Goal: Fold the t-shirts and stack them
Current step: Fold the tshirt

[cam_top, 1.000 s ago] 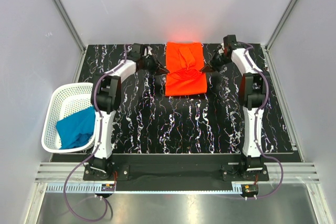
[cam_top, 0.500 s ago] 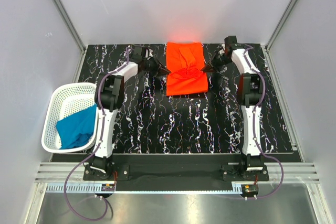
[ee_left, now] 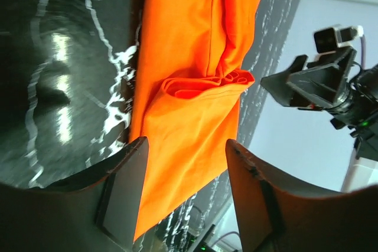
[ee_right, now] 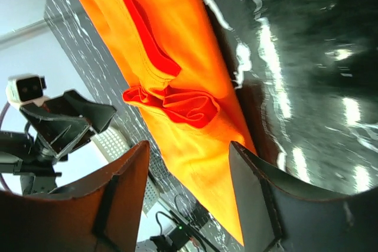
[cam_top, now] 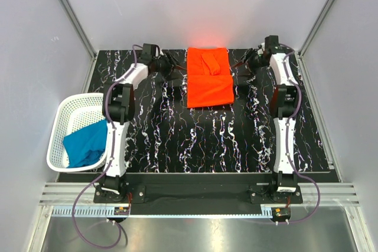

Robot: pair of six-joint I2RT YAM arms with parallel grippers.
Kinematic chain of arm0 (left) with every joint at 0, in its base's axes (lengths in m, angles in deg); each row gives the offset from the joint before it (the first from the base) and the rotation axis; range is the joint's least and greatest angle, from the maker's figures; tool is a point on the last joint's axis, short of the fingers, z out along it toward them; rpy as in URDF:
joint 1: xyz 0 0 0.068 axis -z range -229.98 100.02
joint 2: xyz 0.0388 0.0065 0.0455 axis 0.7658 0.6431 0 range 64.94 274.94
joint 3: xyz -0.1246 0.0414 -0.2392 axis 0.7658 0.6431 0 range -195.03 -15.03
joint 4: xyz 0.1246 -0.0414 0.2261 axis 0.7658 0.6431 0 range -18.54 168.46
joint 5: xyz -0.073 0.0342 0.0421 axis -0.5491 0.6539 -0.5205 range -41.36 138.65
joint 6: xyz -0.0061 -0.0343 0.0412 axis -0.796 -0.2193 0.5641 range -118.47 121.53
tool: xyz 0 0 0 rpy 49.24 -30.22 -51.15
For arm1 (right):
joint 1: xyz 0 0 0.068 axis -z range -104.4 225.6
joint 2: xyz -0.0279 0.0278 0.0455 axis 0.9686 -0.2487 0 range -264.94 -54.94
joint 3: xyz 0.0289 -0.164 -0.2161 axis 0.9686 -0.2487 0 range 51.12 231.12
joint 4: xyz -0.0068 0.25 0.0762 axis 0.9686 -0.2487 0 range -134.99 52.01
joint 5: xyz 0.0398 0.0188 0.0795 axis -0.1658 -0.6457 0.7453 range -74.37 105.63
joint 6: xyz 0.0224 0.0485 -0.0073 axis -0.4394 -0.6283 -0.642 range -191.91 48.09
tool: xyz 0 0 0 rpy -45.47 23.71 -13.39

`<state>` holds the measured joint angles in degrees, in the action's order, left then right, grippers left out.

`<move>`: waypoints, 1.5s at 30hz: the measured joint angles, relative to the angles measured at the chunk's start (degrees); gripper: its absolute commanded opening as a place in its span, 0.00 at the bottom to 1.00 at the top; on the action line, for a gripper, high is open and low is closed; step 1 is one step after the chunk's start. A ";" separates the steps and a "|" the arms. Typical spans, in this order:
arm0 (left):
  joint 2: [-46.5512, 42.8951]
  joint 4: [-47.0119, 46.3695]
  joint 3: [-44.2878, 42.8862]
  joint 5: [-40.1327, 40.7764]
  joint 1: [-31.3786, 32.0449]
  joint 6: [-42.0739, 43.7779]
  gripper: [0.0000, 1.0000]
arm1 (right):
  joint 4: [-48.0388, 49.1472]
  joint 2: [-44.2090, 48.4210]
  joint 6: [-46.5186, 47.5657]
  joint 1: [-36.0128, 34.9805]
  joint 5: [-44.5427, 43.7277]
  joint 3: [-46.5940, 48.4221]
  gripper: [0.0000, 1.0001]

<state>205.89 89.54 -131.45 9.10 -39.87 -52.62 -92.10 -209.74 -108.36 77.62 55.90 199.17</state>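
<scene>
The orange-red t-shirt [cam_top: 209,79] lies folded into a rectangle at the back middle of the black marbled table, with a bunched fold [ee_left: 204,82] across its top. My left gripper [cam_top: 175,67] hovers just off the shirt's left edge, open and holding nothing. Off the right edge my right gripper [cam_top: 240,65] is open too, nothing in it. Each wrist view looks along the shirt between spread fingers [ee_left: 125,188] [ee_right: 253,188]. The teal blue t-shirt [cam_top: 86,144] lies crumpled in the basket.
A white mesh basket [cam_top: 69,109] stands off the table's left edge beside the left arm. Grey walls and metal frame posts close in the back and sides. The opposite gripper [ee_left: 312,84] [ee_right: 66,121] shows in each wrist view beyond the shirt.
Both grippers have opened, let go of the orange-red shirt and drawn back outward from its sides. The shirt now lies flat, its middle no longer pinched up.
</scene>
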 measured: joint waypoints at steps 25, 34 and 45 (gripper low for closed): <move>-8.00 -2.99 10.38 -2.93 10.60 5.68 0.41 | -2.05 18.84 10.32 -1.88 -0.50 -24.74 0.27; -1.55 -8.83 11.63 -3.23 8.55 -0.42 0.38 | 3.43 20.85 10.43 -4.87 4.50 -41.40 0.26; -1.16 -7.74 12.24 -3.04 6.21 0.09 0.40 | 6.01 21.22 11.41 -4.68 4.26 -47.32 0.26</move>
<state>204.73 81.81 -119.21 6.06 -33.66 -52.53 -86.09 -188.52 -96.95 72.94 60.16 151.85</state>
